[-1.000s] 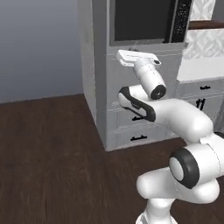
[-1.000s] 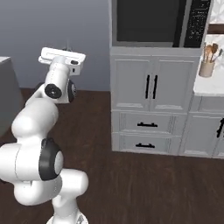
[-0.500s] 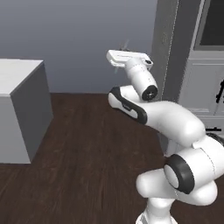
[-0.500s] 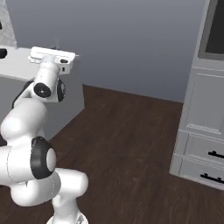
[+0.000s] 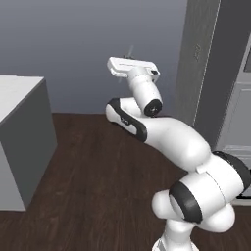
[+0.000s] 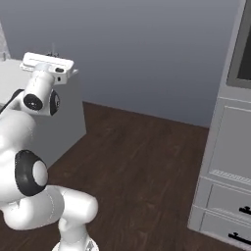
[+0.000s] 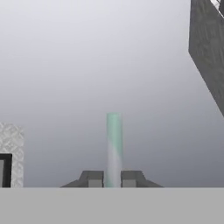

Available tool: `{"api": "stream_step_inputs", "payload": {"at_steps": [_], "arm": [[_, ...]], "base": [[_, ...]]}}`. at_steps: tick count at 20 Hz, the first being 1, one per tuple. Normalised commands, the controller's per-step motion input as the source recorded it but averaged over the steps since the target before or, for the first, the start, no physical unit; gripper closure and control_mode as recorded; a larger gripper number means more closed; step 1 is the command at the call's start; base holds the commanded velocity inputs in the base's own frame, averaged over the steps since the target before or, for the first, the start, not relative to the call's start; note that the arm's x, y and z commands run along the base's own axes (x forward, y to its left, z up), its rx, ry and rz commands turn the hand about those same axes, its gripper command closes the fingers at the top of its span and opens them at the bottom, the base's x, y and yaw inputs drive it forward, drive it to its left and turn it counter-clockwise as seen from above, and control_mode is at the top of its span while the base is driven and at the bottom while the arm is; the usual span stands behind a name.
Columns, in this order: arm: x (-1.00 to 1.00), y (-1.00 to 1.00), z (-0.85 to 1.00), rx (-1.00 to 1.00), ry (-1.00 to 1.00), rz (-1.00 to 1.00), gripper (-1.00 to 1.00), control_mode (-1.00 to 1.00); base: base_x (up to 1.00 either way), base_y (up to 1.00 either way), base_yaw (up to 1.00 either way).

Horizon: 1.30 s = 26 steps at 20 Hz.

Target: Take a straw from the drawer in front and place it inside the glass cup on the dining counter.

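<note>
A thin, pale green, translucent straw (image 7: 113,148) stands straight up between the 2 dark fingertips (image 7: 92,178) of the end effector (image 7: 113,180), which is closed tight on it. In the left base view the end effector (image 5: 131,58) is raised high, against a plain grey wall (image 5: 88,44), with the straw (image 5: 130,50) poking faintly above. A pale table (image 5: 19,127) stands at far left over dark wood floor (image 5: 93,181).

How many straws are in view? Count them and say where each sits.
1. The straw, pale green, stands pinched between the closed fingers of the gripper in the hand view; its thin tip also pokes up above the raised hand in the left base view. Others may lie out of sight.
</note>
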Motion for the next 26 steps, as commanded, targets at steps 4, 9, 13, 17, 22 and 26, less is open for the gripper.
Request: {"api": "stream_step_inputs", "payload": {"at_steps": [4, 9, 13, 17, 22, 26], "arm": [[0.00, 0.00, 0.00, 0.00, 0.00, 0.00, 1.00, 1.00], [0.00, 0.00, 0.00, 0.00, 0.00, 0.00, 1.00, 1.00], [0.00, 0.00, 0.00, 0.00, 0.00, 0.00, 1.00, 1.00], [0.00, 0.00, 0.00, 0.00, 0.00, 0.00, 1.00, 1.00], [0.00, 0.00, 0.00, 0.00, 0.00, 0.00, 1.00, 1.00], [0.00, 0.00, 0.00, 0.00, 0.00, 0.00, 1.00, 1.00]], "base": [[1.00, 0.07, 0.00], [1.00, 0.26, 0.00], [1.00, 0.46, 0.00], [1.00, 0.54, 0.00], [1.00, 0.39, 0.00], [1.00, 0.01, 0.00]]}}
